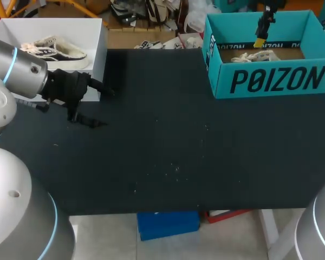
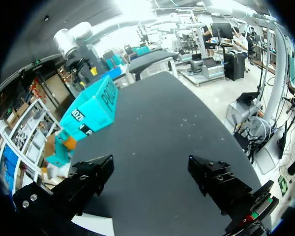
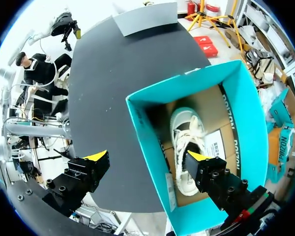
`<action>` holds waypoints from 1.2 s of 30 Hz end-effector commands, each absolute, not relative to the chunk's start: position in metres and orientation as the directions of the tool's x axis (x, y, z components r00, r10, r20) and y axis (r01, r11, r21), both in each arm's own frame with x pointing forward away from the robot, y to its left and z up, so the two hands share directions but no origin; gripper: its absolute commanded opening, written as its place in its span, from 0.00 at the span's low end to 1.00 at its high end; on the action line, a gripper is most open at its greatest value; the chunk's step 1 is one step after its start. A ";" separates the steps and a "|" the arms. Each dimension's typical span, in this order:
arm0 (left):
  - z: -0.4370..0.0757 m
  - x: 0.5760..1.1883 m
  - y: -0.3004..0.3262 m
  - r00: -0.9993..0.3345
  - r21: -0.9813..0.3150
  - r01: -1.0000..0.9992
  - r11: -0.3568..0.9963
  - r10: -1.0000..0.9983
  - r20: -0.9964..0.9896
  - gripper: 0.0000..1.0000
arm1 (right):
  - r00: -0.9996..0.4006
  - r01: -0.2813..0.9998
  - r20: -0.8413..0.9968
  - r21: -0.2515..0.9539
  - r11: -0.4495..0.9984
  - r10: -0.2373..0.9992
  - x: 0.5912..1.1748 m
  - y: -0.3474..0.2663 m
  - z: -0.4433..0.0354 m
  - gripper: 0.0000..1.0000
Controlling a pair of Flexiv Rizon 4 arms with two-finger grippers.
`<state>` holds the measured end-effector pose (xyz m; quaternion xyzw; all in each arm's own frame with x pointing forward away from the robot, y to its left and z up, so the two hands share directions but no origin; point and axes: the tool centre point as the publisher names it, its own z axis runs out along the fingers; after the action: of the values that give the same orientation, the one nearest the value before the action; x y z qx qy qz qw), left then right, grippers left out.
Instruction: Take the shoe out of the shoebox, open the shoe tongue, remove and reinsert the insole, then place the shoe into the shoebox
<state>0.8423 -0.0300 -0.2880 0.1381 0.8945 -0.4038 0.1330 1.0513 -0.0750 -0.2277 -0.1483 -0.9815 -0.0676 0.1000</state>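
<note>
Head view: shoe (image 1: 254,56) lies inside the teal shoebox (image 1: 271,81), both grippers spread and empty

The shoebox stands open-topped at the far right corner of the black table (image 1: 168,151). The shoe (pale, with loose white laces) rests on the shoebox's brown floor with its upper facing up.

The right gripper (image 3: 147,164) hangs above the shoebox with its fingers set wide apart. One yellow tip is over the shoe. The other is outside the shoebox, over the table, and one teal wall of the shoebox runs below the gap between them. Neither finger is seen touching anything, and it grips nothing.

The left gripper (image 2: 150,179) is well apart from the shoebox, on the opposite side of the table and high over the dark surface. Its fingers are also wide apart, with nothing between them. Near it, equally far from the shoebox, a white box (image 1: 95,43) holds another sneaker (image 1: 54,51).
</note>
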 end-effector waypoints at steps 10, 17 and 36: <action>-0.288 0.842 -0.030 -0.926 -0.684 0.355 0.637 0.139 -0.351 1.00 | -0.915 0.316 -0.215 0.146 0.938 0.342 0.985 -0.067 -0.234 1.00; -0.288 0.842 -0.030 -0.926 -0.684 0.355 0.637 0.139 -0.351 1.00 | -0.895 0.304 -0.297 0.142 0.942 0.334 0.952 -0.054 -0.251 1.00; -0.288 0.842 -0.030 -0.926 -0.684 0.355 0.637 0.139 -0.351 1.00 | -0.921 0.267 -0.252 0.140 0.953 0.295 0.888 -0.019 -0.293 1.00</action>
<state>0.8423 -0.0300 -0.2880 0.1381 0.8945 -0.4038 0.1330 0.8949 -0.0248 -0.2877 -0.1364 -0.9878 -0.0698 -0.0277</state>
